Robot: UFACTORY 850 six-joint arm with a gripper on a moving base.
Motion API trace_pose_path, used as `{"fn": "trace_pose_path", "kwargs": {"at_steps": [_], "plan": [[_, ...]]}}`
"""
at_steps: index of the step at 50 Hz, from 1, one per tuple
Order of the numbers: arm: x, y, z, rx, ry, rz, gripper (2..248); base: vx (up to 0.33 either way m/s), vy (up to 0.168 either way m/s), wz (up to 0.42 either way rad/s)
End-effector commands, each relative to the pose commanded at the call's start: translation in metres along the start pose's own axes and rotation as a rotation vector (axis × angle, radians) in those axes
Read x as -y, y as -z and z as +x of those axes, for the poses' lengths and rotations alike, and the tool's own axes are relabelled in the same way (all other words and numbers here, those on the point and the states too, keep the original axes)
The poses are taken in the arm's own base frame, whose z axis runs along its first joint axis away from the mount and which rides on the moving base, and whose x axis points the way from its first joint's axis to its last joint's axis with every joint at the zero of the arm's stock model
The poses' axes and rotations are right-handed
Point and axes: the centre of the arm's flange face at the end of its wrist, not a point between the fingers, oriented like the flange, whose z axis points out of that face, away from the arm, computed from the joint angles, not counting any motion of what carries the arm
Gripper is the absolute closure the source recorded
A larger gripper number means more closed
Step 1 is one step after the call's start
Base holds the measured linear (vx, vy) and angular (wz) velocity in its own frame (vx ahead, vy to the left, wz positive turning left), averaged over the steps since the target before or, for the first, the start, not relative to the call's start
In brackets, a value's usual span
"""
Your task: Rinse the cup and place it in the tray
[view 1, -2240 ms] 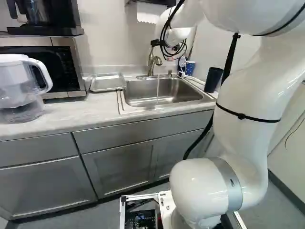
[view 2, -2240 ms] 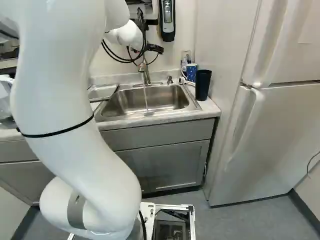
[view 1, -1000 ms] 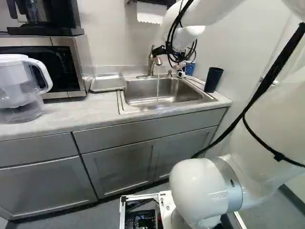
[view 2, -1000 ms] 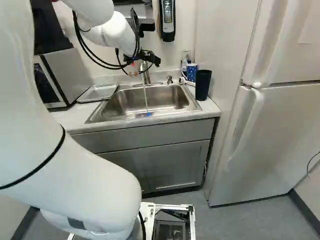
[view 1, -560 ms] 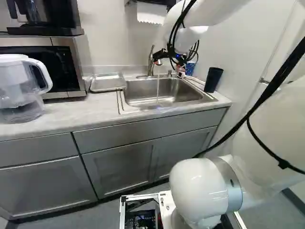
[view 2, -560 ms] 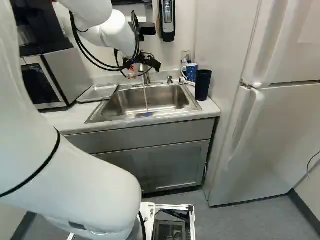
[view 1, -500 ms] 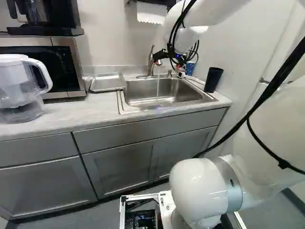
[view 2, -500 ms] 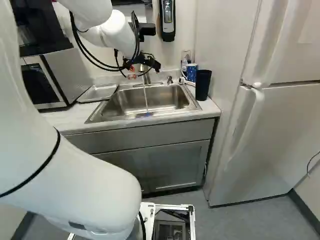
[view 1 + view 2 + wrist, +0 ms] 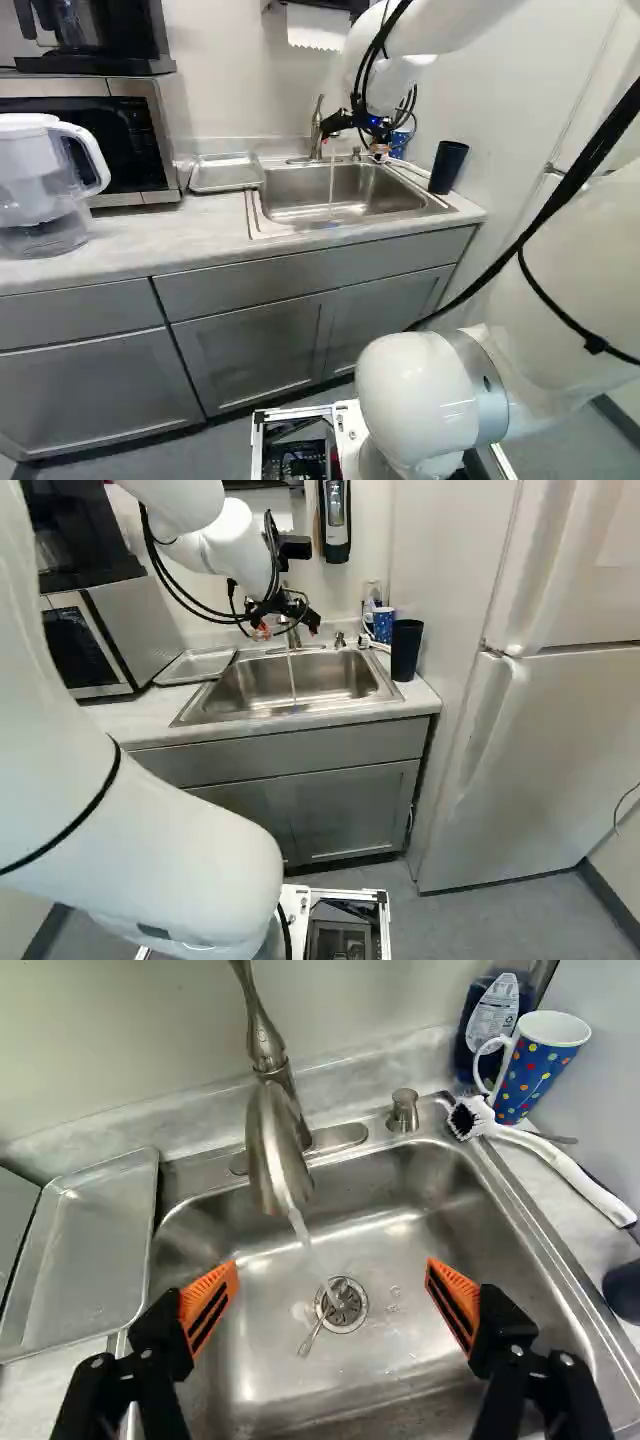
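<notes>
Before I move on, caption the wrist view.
Open claw above the sink, faucet running toward the drain, dotted mug and brush on one side, tray on the other.

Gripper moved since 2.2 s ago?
Yes, down: in the left base view the gripper was about level with the top of the faucet; now it is partway down its height.
</notes>
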Motion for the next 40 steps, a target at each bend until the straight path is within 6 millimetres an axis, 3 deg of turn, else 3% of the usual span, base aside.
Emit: {"fn": "trace_pose_path", "kwargs": {"at_steps": [18,40], "plan": [[-0.005,0.001,0.0,-0.001,-0.007,-0.008,3,0.0,0.0,0.0],[-0.03,0.008,-0.003,-0.009,-0.044,-0.051,3,0.0,0.0,0.0]]}}
